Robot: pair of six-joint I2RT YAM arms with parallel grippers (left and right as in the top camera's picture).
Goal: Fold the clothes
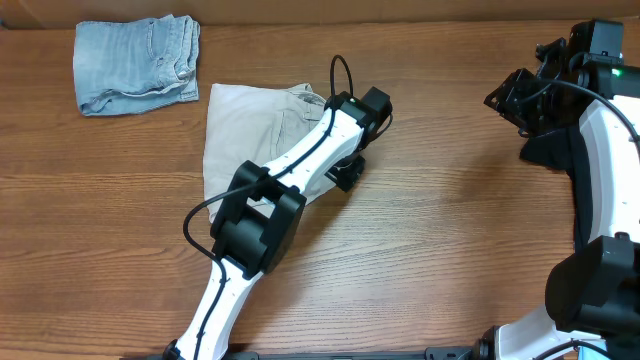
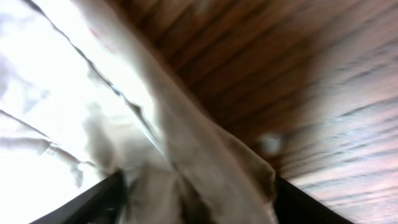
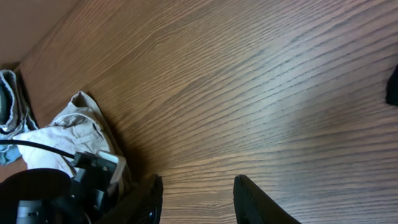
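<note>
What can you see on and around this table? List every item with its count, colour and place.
beige shorts: one, pale beige, centre-left, under the left arm
denim shorts: one, light blue, folded, top-left in the overhead view
dark item: one, black, far right by the right arm; may be cloth
table: one, brown wood
left arm: one, white and black
right arm: one, white and black
left fingers: two, black, apart, beige cloth between
right fingers: two, black, apart, over bare table
</note>
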